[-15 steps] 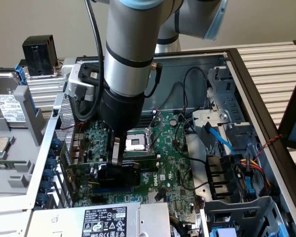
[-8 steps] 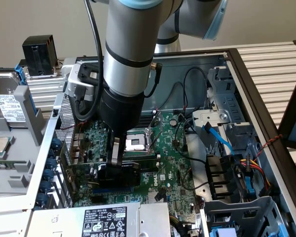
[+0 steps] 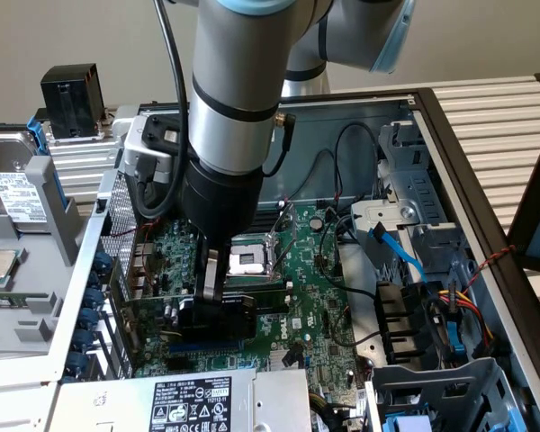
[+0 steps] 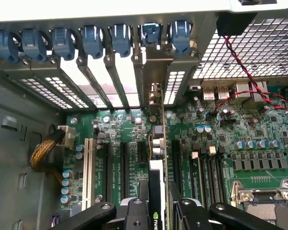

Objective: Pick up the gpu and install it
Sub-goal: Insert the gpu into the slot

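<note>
Closest to the wrist camera, the end effector [image 4: 158, 199] is clamped on the gpu [image 4: 156, 170], one finger against each face of the card (seen edge-on here). The card stands upright on the green motherboard [image 4: 120, 127], in line with the long black expansion slots [image 4: 124, 163]; whether it is pressed fully home I cannot tell. Farther along, its far end reaches the row of rear slot openings [image 4: 98, 79] in the case wall, and beyond those sit the blue retaining clips [image 4: 92, 38]. In the exterior view the labelled power supply [image 3: 193, 396] lies nearest. Behind it the end effector [image 3: 213, 295] grips the gpu [image 3: 238, 315], and then comes the CPU socket [image 3: 249, 258]. A hard drive [image 3: 13, 184] stands outside the case at the exterior view's left.
</note>
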Available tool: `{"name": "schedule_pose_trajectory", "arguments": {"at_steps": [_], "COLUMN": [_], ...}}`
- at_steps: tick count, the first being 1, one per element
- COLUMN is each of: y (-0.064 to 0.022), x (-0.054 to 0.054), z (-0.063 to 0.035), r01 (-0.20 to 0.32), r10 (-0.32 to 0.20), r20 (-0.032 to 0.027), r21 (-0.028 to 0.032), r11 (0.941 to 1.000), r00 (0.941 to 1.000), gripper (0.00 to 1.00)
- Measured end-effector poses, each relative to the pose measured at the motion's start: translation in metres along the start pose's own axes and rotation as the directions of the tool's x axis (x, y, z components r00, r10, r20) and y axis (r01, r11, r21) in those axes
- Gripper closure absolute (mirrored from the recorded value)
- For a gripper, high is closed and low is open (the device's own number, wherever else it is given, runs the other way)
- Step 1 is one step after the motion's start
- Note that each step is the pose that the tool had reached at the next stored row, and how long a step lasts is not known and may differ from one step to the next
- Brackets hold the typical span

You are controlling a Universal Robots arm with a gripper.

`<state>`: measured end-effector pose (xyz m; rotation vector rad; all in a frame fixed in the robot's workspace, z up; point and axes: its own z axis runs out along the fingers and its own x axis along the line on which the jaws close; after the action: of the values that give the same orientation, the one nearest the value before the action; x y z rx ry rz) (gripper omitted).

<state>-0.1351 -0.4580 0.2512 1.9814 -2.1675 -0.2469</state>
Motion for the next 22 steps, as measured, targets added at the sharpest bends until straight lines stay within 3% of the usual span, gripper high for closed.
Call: {"name": "schedule_pose_trajectory", "arguments": {"at_steps": [22], "y": [0.0011], "x": [0.0000], "z": [0.0006], "r01": [-0.001], "r10": [0.001], "r20": [-0.0016], "r21": [0.0111], "r11": [0.9999], "r00": [1.0000], "gripper": [0.74]}}
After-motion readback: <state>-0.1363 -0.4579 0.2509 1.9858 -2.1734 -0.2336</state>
